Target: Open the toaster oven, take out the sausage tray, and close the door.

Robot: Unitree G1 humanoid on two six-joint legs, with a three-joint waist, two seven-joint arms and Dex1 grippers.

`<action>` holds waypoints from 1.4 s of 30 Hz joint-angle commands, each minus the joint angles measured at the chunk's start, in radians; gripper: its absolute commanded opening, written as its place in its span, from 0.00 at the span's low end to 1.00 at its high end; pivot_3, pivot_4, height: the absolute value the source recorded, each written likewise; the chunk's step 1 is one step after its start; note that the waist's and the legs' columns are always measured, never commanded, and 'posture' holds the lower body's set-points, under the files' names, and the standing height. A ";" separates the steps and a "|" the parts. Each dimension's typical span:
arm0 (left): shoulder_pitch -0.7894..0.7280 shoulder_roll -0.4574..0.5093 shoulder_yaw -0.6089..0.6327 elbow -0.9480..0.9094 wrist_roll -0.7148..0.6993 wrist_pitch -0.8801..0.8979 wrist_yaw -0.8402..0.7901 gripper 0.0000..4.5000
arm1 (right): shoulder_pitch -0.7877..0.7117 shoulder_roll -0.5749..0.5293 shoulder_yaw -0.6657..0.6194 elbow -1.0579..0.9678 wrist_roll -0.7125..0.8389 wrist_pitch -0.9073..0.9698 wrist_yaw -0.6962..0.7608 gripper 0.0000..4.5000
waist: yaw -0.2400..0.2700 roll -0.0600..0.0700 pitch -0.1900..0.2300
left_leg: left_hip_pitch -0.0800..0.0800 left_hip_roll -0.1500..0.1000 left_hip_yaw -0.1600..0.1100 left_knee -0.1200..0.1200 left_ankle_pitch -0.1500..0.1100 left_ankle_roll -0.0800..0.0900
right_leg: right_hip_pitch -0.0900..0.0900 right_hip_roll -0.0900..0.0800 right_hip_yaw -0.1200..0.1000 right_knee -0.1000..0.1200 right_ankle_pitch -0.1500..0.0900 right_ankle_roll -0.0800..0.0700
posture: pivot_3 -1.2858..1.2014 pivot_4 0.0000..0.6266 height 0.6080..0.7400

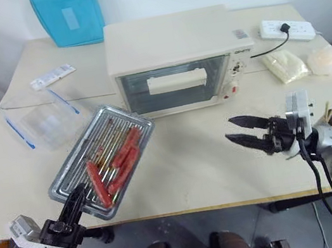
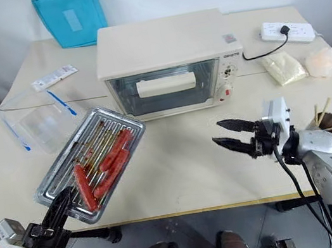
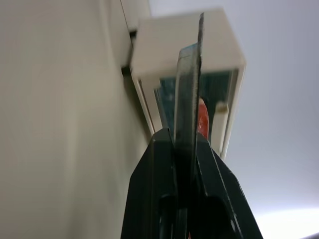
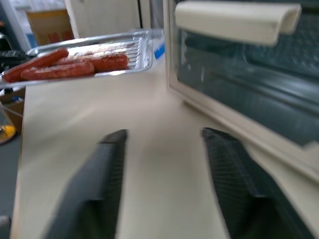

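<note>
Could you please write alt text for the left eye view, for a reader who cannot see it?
The left gripper holds the near edge of the sausage tray just above the table, in front of the toaster oven, whose door is closed. The right gripper hovers with fingers open in front of the oven's right side.

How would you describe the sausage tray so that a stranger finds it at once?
Start at the cream toaster oven on the table. In front of it toward the left is a shallow silver tray holding red sausages. The clear plastic box beside it is transparent.
</note>
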 commanded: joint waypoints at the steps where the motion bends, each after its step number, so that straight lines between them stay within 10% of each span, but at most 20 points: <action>1: -0.097 0.128 -0.080 0.110 -0.028 0.140 -0.051 0.00 | 0.144 -0.026 -0.111 -0.124 0.013 -0.038 0.011 0.84 | 0.006 0.001 0.000 | 0.000 0.000 0.000 0.000 0.000 0.000 | 0.000 0.000 0.000 0.001 0.000 0.000 | 0.52 0.24 1.00; 3: -0.178 0.190 -0.132 0.191 -0.028 0.206 -0.060 0.00 | 0.217 -0.025 -0.144 -0.178 0.020 -0.042 -0.001 0.99 | 0.015 0.003 0.001 | 0.001 0.000 -0.003 -0.001 0.001 -0.001 | 0.000 0.001 -0.001 0.003 -0.001 -0.002 | 0.52 0.24 1.00; 13: -0.646 0.355 -0.425 0.574 -0.028 0.407 -0.045 0.00 | 0.452 0.012 -0.233 -0.345 0.003 -0.061 -0.087 0.99 | 0.003 0.004 0.001 | 0.001 0.002 -0.002 -0.003 0.003 -0.006 | -0.002 0.002 -0.001 0.005 0.001 -0.003 | 0.52 0.24 1.00; 27: -1.019 0.179 -0.581 0.762 0.385 0.445 -0.075 0.00 | 0.589 0.062 -0.232 -0.455 -0.006 -0.058 -0.188 0.99 | 0.006 0.004 0.001 | 0.001 -0.005 0.000 -0.004 0.006 -0.004 | -0.002 0.000 0.002 0.006 0.004 0.002 | 0.52 0.24 1.00; 35: -1.005 0.182 -0.561 0.682 0.654 0.380 -0.195 0.56 | 0.606 0.057 -0.213 -0.444 -0.024 -0.065 -0.187 1.00 | 0.012 0.004 0.001 | 0.001 -0.006 -0.001 -0.003 0.008 -0.003 | -0.002 -0.001 0.001 0.005 0.004 0.003 | 0.52 0.24 1.00; 42: -0.853 0.394 -0.512 0.475 0.857 0.199 -0.512 0.99 | 0.581 0.014 -0.250 -0.369 -0.015 -0.063 -0.126 1.00 | -0.008 0.004 0.001 | 0.004 -0.004 0.001 -0.006 0.007 -0.006 | -0.002 0.001 0.002 0.005 0.003 0.001 | 0.52 0.24 1.00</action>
